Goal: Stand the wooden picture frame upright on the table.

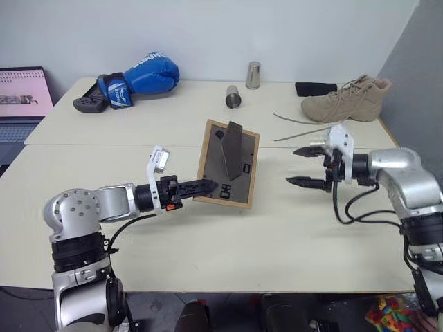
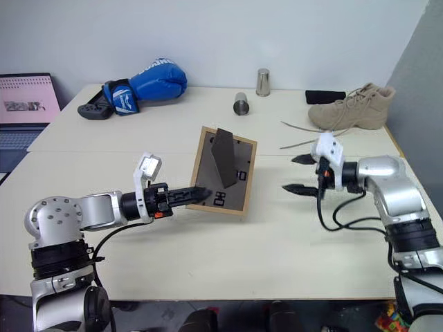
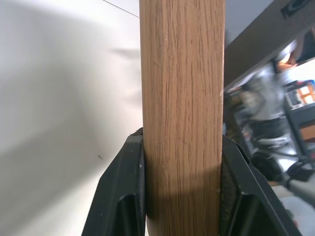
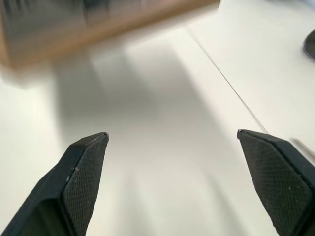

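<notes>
The wooden picture frame (image 1: 228, 164) is held tilted above the middle of the table (image 1: 208, 242), its dark grey back panel with the fold-out stand swung out facing me. My left gripper (image 1: 206, 187) is shut on the frame's lower left corner; in the left wrist view the light-wood edge (image 3: 182, 113) sits clamped between both fingers. My right gripper (image 1: 302, 166) hangs open to the right of the frame, apart from it, fingers pointing toward it. In the right wrist view its fingertips (image 4: 88, 157) are spread wide over bare tabletop, with the frame (image 4: 98, 29) blurred beyond.
At the table's far side lie a blue boxing glove (image 1: 138, 76), a dark game controller (image 1: 88, 104), two metal cups (image 1: 234, 97), a black object (image 1: 315, 88) and a tan boot (image 1: 349, 100) with trailing laces. A laptop (image 1: 24, 93) with a pink screen sits at the far left.
</notes>
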You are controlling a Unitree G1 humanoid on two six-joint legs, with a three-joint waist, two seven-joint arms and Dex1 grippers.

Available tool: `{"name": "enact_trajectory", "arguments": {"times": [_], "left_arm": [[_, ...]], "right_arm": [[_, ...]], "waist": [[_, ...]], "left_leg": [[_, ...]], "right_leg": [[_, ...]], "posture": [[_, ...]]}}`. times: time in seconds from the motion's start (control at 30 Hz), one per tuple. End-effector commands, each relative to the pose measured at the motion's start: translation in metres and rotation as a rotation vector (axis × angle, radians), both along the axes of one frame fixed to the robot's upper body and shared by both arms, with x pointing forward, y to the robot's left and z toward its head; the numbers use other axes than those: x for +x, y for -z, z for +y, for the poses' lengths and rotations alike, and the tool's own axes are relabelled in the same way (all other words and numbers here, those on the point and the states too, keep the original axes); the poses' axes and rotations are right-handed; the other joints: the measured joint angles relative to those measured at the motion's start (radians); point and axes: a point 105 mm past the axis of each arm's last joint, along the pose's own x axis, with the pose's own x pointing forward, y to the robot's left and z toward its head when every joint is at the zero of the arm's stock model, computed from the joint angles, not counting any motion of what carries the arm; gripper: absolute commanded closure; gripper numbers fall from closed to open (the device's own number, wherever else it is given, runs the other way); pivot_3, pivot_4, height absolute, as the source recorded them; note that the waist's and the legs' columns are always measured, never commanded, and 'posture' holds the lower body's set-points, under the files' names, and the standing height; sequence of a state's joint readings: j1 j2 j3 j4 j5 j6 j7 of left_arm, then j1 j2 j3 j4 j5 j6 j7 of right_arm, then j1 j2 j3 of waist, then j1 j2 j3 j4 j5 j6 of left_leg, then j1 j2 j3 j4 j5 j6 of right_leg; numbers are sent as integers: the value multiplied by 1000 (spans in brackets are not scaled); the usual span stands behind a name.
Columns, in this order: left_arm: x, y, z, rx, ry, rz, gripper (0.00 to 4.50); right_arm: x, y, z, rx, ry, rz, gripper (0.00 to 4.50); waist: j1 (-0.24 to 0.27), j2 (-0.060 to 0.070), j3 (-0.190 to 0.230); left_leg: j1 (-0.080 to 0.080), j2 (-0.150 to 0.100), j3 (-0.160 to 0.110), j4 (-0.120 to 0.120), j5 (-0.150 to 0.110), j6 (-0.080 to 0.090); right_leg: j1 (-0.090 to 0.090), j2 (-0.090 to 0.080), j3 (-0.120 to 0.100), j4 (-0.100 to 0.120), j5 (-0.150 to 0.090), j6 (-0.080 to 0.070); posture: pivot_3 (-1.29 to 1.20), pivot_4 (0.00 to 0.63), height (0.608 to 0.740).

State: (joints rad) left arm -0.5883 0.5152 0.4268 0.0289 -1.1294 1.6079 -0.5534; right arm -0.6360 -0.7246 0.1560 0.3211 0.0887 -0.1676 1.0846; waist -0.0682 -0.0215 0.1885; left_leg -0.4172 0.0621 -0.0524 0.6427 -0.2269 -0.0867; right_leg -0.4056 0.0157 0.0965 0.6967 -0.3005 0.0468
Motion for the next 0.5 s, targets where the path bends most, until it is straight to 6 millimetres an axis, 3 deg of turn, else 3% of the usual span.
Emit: {"name": "enact_trajectory", "arguments": {"times": [0.03, 0.23, 0.5], "left_arm": [[-4, -13, -1, -114, 43, 15, 3203], [-18, -2, -16, -146, 106, 94, 3203], [-24, -3, -25, -200, 49, 133, 3203]], "right_arm": [[1, -21, 20, -134, -148, -546, 36], [-2, -32, 47, -143, -278, -906, 36], [-4, -33, 76, -105, -370, -1069, 36]], "waist": [[-7, 1, 1], [-11, 1, 0], [-3, 1, 0]], "left_leg": [[0, 0, 0, 0, 0, 0], [1, 0, 0, 0, 2, -4], [2, -1, 0, 1, 3, -5]], "right_leg": [[0, 0, 1, 1, 1, -2], [0, -1, 0, 2, 2, -4], [0, -2, 1, 3, 2, -4]], "posture": [[0, 150, 740], [0, 150, 740], [0, 150, 740]]}}
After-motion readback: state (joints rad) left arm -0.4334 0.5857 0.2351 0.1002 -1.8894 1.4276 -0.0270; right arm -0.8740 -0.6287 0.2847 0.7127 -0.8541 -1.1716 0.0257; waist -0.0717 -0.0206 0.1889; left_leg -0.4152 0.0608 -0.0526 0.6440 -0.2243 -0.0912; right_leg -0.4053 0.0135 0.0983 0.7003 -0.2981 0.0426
